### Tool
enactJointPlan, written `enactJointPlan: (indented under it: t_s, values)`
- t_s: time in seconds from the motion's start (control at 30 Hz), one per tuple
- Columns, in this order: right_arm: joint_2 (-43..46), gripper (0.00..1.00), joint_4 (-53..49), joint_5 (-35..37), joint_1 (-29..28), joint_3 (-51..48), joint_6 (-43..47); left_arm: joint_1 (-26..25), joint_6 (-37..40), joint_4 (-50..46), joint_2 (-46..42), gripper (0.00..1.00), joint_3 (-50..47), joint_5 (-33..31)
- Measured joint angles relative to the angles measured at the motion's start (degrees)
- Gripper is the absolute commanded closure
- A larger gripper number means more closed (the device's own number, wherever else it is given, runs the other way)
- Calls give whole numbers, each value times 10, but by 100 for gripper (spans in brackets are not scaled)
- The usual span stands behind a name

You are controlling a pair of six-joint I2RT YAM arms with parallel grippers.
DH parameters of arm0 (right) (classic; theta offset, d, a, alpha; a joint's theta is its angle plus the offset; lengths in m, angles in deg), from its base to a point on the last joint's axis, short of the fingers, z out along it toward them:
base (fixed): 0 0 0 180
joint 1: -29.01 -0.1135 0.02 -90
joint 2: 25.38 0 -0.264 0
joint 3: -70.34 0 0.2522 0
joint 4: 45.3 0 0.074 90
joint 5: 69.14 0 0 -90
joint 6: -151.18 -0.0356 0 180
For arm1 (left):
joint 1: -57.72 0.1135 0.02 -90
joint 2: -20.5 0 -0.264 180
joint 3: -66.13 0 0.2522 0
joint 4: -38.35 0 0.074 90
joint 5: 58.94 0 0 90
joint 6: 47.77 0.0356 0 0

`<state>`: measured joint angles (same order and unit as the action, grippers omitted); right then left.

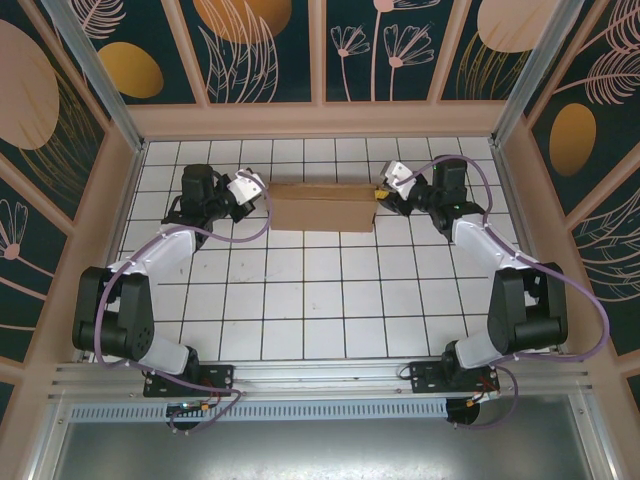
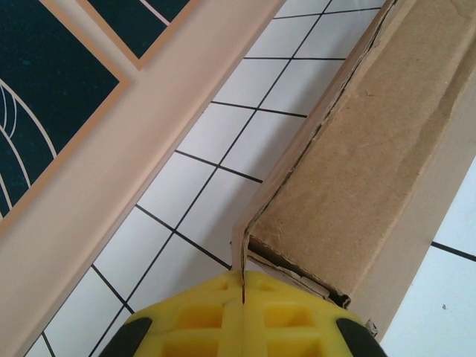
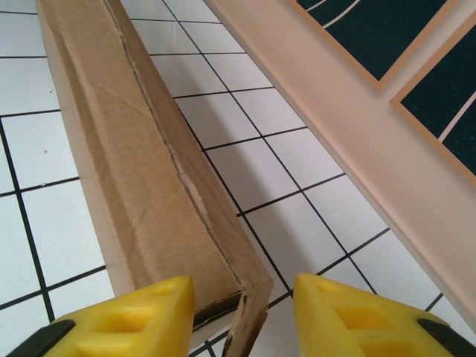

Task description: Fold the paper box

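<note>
A white tiled table (image 1: pixel 300 290) was seen, walled in by pale rails (image 2: pixel 111 171) and dark panels (image 1: pixel 270 50) printed with leaves and flowers. The box (image 1: pixel 322 207) was found lying at the far middle of the table, already brought up into a long, low shape with its length running left to right. Its seams were seen gaping slightly, and the cut edges looked rough.

It was judged to be light, thin cardboard: stiff across its panels, weak along its creases and easily crushed at the corners. On the smooth tiles it would probably slide if pushed from one side alone. A hold was thought best taken on an end flap or wall edge, near a crease, with the other end steadied.

The left gripper (image 2: pixel 242 291) was placed at the left end, clenched, with the thin edge of an end wall apparently nipped between its yellow pads (image 2: pixel 201 312). The right gripper (image 3: pixel 242 281) was set at the right end, its jaws parted astride the corner there; one finger (image 3: pixel 126 316) was lying against the cardboard, the other (image 3: pixel 357 316) was standing clear of it, so nothing was gripped.
</note>
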<state>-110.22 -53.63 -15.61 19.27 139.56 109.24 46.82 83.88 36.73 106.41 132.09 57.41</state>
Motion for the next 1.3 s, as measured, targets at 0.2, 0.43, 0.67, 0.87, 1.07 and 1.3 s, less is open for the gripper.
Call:
enactJointPlan:
  t_s: [0.2, 0.43, 0.67, 0.87, 1.07, 1.3]
  values:
    - [0, 76, 4, 23, 0, -1, -9, 0, 0, -3, 0, 100, 0, 0]
    - [0, 84, 12, 41, 3, -15, -12, -1, 0, -7, 4, 100, 6, 0]
    - [0, 99, 15, 44, 3, -21, -18, -2, 0, -14, 7, 100, 11, -3]
    - [0, 100, 16, 56, -1, -21, -40, -11, -22, -34, 9, 100, 25, -11]
    - [0, 100, 8, 145, -43, -11, -104, -30, -97, -98, 31, 100, 91, -6]
    - [0, 100, -40, 228, -69, 25, -210, -35, -236, -144, 40, 100, 111, 1]
